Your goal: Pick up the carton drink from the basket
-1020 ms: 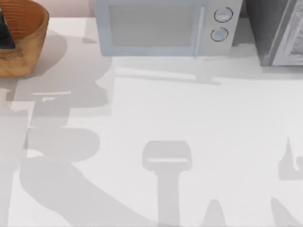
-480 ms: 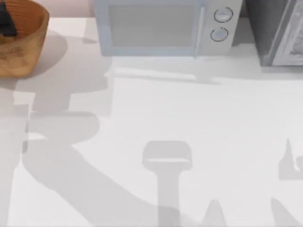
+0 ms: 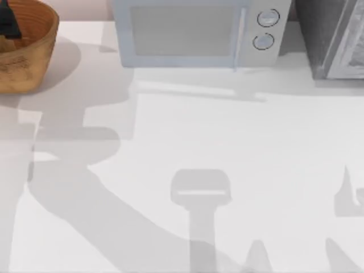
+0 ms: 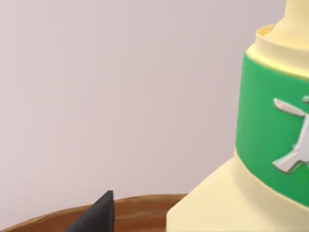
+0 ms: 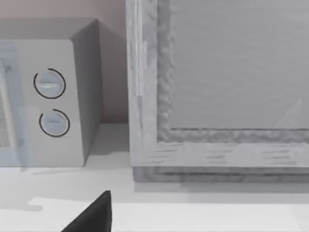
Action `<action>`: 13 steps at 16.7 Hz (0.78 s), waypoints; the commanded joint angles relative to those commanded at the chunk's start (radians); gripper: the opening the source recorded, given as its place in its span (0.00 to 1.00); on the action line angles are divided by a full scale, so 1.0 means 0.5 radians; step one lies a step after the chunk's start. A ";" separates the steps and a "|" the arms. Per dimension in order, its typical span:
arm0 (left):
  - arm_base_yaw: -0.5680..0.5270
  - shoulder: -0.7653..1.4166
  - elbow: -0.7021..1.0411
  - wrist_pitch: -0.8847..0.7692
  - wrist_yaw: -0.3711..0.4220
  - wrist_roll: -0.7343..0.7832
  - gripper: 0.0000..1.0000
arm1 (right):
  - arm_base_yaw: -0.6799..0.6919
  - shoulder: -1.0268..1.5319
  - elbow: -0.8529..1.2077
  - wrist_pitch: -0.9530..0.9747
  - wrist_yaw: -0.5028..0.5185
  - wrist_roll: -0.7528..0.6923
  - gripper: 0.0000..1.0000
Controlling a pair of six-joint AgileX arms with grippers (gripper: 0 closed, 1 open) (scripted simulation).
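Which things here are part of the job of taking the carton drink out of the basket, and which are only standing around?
Part of the job:
- carton drink, pale yellow with a green band
- basket, at the table's far left corner
- left gripper, over the basket

Only standing around:
- white microwave
- grey cabinet, right of the microwave

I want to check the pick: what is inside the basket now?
Inside the basket the top view shows the dark left gripper. The left wrist view shows the carton drink, pale yellow with a green band, above the basket rim. Its lower part is hidden.
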 joint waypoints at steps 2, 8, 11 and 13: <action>0.000 0.000 0.000 0.000 0.000 0.000 0.77 | 0.000 0.000 0.000 0.000 0.000 0.000 1.00; 0.000 0.000 0.000 0.000 0.000 0.000 0.32 | 0.000 0.000 0.000 0.000 0.000 0.000 1.00; 0.000 0.000 0.000 0.000 0.000 0.000 0.10 | 0.000 0.000 0.000 0.000 0.000 0.000 1.00; 0.000 0.000 0.000 0.000 0.000 0.000 0.00 | 0.000 0.000 0.000 0.000 0.000 0.000 1.00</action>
